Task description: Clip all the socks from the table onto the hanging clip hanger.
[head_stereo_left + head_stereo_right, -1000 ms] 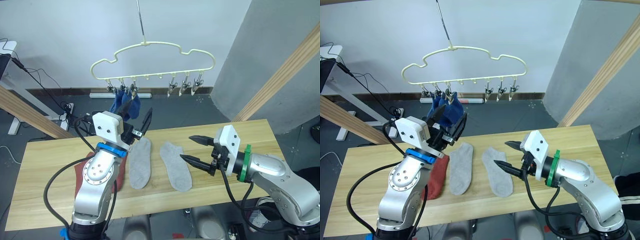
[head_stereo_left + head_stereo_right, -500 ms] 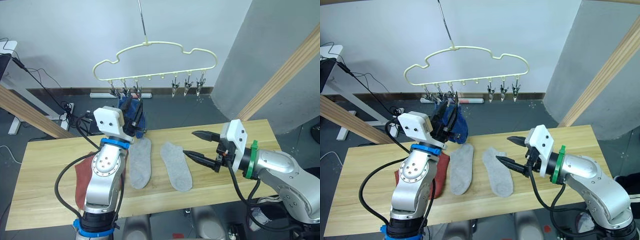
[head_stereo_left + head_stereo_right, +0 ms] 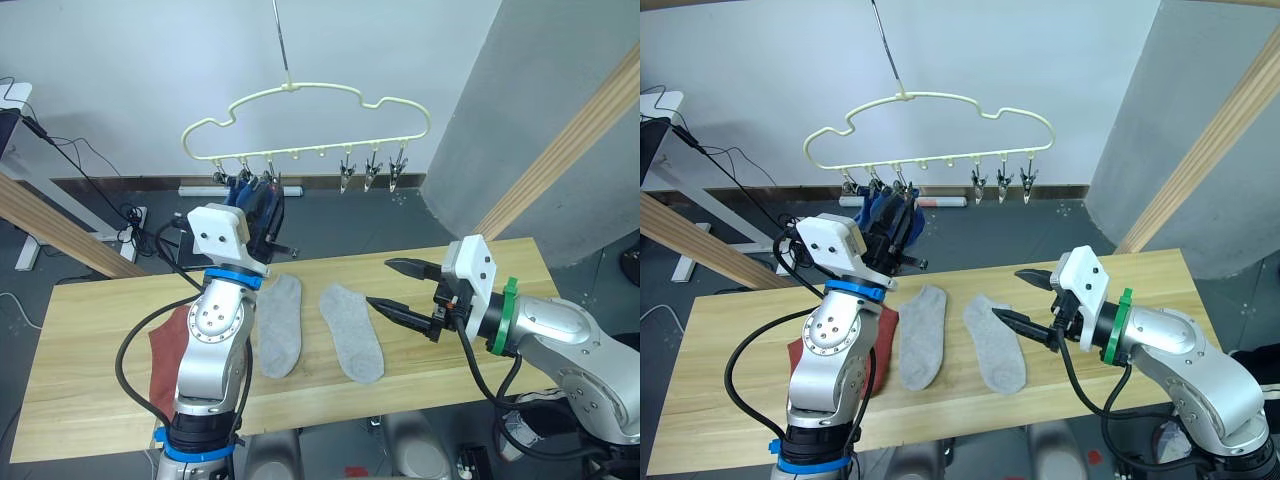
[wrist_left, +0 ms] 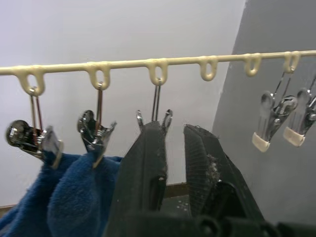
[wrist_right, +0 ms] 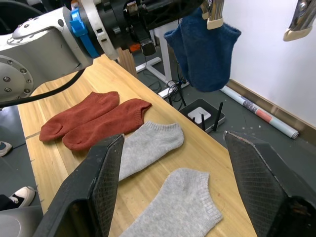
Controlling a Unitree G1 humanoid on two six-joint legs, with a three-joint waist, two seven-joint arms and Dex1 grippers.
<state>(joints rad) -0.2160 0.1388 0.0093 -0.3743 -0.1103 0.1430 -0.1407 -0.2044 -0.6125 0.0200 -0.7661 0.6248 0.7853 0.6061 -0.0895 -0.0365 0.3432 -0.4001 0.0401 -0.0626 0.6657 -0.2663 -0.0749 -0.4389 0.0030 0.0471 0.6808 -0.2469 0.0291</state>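
Risk, as I judge it: left gripper (image 4: 170, 133), fingers a narrow gap apart holding nothing, sits right under the third clip (image 4: 154, 118) of the clip hanger (image 3: 300, 95), blue socks (image 4: 64, 190) just beside; a nudge could swing the hanger or pull them off. Right gripper (image 5: 173, 182) is partly open, empty, above the grey socks (image 5: 148, 145); red socks (image 5: 96, 116) lie beyond on the pale wood table (image 3: 90, 330), white wall (image 3: 130, 70) and cables (image 3: 110, 200) behind.

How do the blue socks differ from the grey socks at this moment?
The blue socks hang from clips on the clip hanger; the grey socks lie flat on the table. The blue pair hangs bunched together; the grey pair lies spread apart, side by side. Both pairs are short ankle socks.
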